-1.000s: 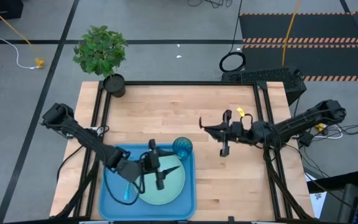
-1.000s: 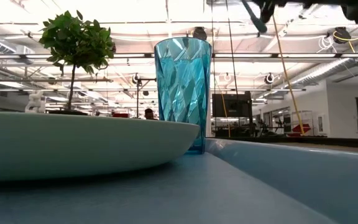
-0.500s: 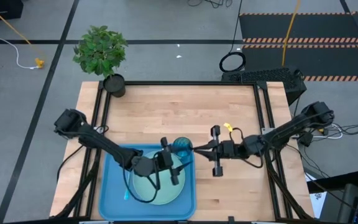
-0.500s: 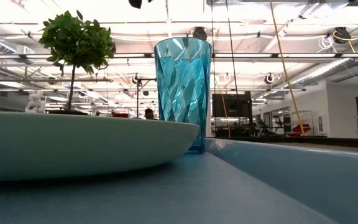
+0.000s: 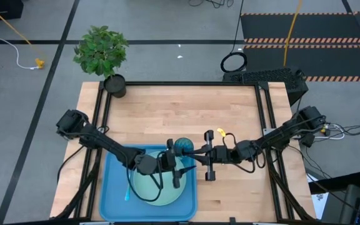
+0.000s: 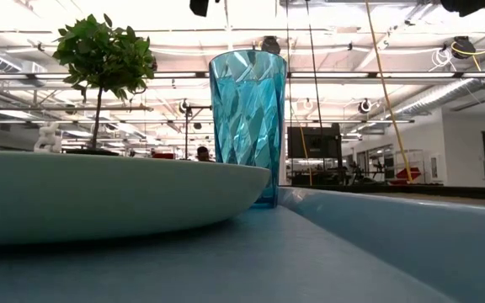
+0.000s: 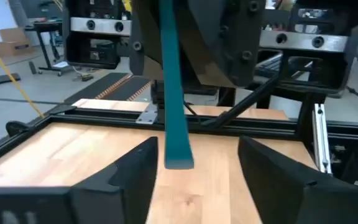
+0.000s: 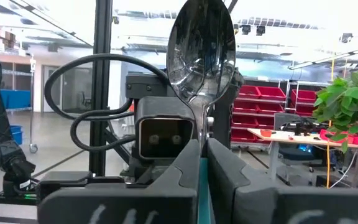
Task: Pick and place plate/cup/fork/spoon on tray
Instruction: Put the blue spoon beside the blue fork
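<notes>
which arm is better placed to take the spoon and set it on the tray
The left: its open gripper sits over the tray, fingers either side of the spoon handle. The right gripper holds the spoon.

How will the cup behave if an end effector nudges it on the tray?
Probably tippy: the cup stands upright, tall and narrow on a small base. It looks like empty translucent plastic, so likely light and easy to shove. The plate and the tray rim beside it may check a slide, not a topple.
</notes>
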Motion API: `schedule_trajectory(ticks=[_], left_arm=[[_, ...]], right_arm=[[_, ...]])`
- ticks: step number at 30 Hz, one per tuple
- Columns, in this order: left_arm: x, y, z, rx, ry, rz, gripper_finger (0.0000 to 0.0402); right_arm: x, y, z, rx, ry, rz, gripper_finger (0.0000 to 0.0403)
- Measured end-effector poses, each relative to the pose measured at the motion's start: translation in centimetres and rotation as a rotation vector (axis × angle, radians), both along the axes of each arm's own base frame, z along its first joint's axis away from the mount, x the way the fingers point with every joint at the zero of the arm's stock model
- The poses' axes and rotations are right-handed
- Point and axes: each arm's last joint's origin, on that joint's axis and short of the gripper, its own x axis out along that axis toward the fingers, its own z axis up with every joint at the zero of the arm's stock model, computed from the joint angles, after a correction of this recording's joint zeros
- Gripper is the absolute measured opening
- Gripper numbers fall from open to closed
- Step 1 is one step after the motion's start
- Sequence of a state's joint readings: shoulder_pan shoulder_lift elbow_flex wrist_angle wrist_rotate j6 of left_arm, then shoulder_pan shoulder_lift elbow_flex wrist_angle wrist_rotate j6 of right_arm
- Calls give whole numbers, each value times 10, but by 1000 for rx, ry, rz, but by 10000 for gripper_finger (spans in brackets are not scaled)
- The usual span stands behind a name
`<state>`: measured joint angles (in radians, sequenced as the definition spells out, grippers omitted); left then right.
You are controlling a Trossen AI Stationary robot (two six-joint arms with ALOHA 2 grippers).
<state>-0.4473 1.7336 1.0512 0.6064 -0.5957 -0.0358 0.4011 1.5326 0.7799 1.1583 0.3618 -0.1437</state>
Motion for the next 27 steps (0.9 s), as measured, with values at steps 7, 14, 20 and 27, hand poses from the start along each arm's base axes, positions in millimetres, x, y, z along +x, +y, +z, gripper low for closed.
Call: schedule_trajectory(ticks=[7, 14, 20, 27], left_arm=[[2, 5, 0, -36, -6, 18, 134], [5, 9, 0, -57, -3, -24, 94], [5, 10, 0, -59, 0, -40, 93], [5, 9, 0, -58, -6, -43, 92]], right_arm=[[0, 0, 0, -1, 1, 0, 2], [0, 0, 0, -1, 2, 1, 2], [0, 0, -1, -6, 9, 4, 2], [0, 0, -1, -9, 9, 3, 2]])
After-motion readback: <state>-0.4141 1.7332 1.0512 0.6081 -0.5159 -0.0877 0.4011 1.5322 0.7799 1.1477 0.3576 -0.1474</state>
